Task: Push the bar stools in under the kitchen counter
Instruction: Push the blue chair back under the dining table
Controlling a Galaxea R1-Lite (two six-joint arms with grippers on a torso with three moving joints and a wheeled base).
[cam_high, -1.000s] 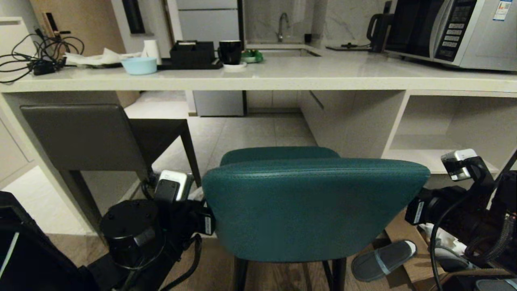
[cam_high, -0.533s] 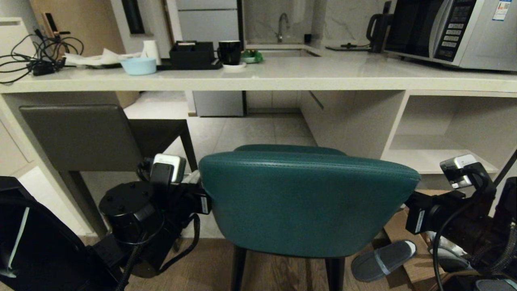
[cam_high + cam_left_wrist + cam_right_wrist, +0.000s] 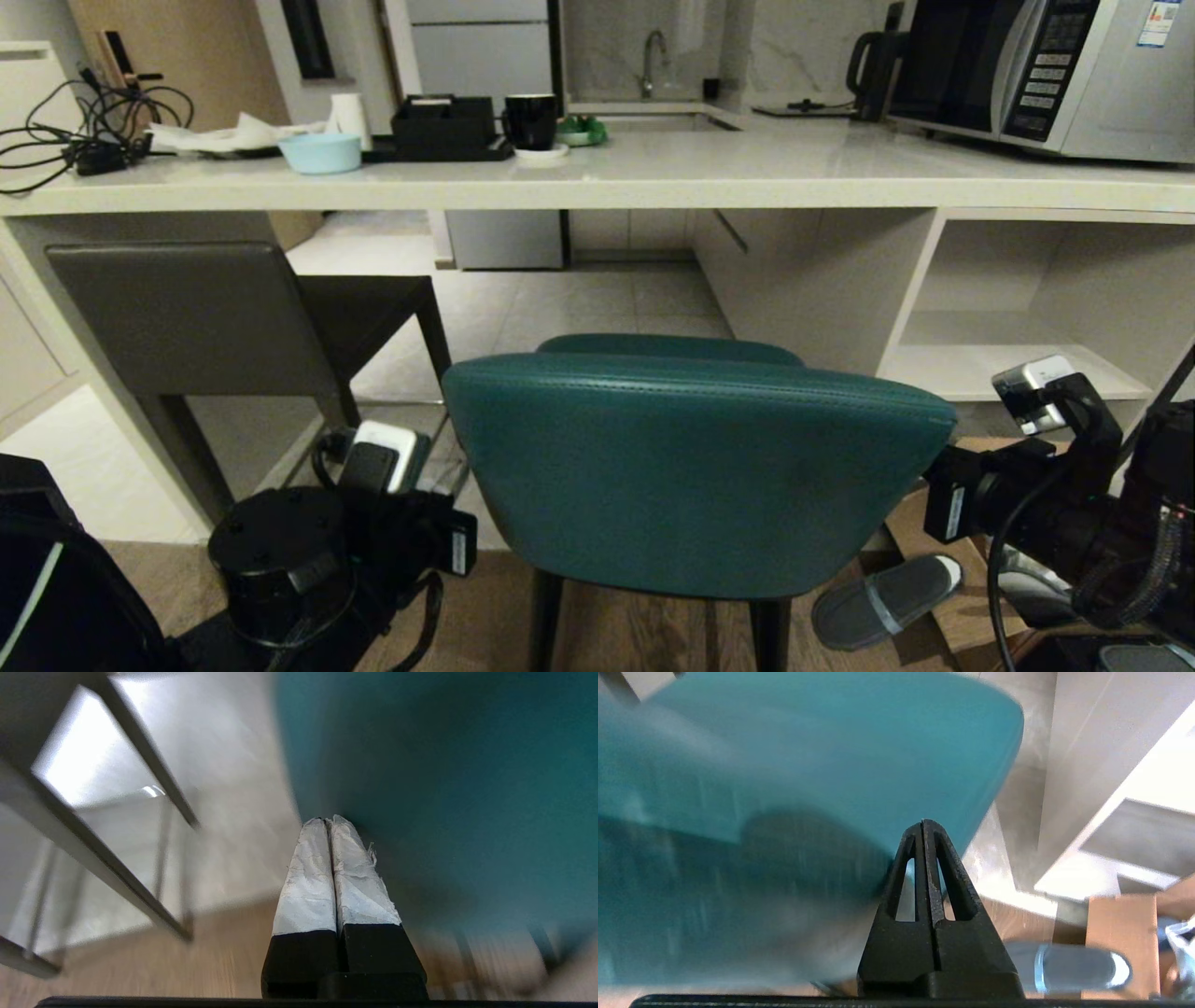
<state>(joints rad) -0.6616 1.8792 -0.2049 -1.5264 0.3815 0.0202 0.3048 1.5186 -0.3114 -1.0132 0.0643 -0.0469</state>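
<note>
The teal stool (image 3: pixel 695 476) stands near, short of the desk (image 3: pixel 653 182), with the grey stool (image 3: pixel 196 317) tucked under at far left. Left claw (image 3: pixel 327 822) and right claw (image 3: pixel 923 823), each pressed together and empty, meet its backrest's two edges.

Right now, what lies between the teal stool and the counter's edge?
Head view: only bare tiled floor separates the teal stool from the kitchen counter.
</note>
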